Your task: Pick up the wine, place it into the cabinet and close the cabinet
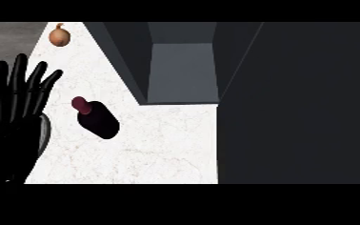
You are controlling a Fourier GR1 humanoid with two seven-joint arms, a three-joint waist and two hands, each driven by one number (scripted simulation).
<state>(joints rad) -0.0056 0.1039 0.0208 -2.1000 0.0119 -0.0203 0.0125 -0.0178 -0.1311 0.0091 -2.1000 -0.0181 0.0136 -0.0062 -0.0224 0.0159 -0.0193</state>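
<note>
On the counter [155, 148], wine bottle [98, 119], beside open cabinet [183, 71], nothing visible inside

White marbled counter [162, 143], matt grey cabinet [181, 66]

No text, label, brand, number or sign can be read anywhere. The wine bottle [97, 118] standing on the surface [162, 143] is plain and dark, with no legible label. The cabinet [181, 62] carries no markings.
</note>
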